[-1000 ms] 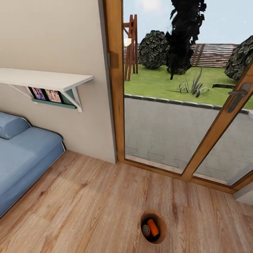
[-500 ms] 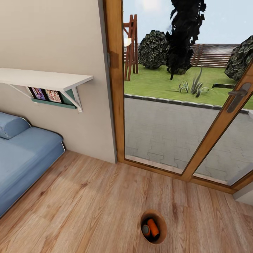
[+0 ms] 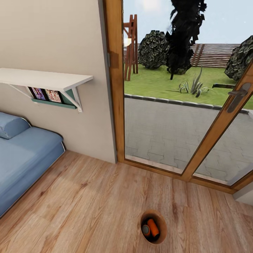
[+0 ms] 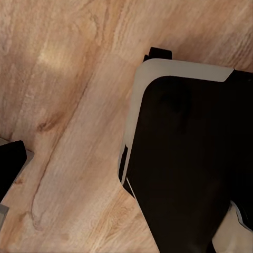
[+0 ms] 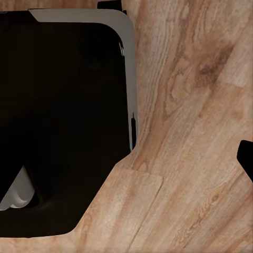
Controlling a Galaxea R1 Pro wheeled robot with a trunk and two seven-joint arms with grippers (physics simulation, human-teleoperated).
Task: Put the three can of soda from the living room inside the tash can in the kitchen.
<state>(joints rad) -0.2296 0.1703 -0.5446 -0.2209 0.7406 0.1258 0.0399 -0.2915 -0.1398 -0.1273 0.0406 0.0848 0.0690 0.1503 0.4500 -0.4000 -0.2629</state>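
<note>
The tash can (image 3: pixel 164 230), a small round copper-brown bin, stands on the wood floor near the bottom edge of the head view. Two of the can of soda lie inside it: one bright orange can (image 3: pixel 153 227) on its side and another (image 3: pixel 146 230) showing its grey end. The bin's dark inside hides anything deeper. In the left wrist view one dark fingertip (image 4: pixel 10 166) of my left gripper shows at the frame's edge over bare floor. The right wrist view likewise shows one fingertip (image 5: pixel 246 158) at its edge. Nothing is held in either.
A blue sofa (image 3: pixel 24 154) fills the left side, with a white wall shelf (image 3: pixel 45 79) above it. Wood-framed glass doors (image 3: pixel 116 88) with a handle (image 3: pixel 239 95) stand ahead, onto a garden. My dark base (image 4: pixel 184 158) (image 5: pixel 63 121) is below both wrists.
</note>
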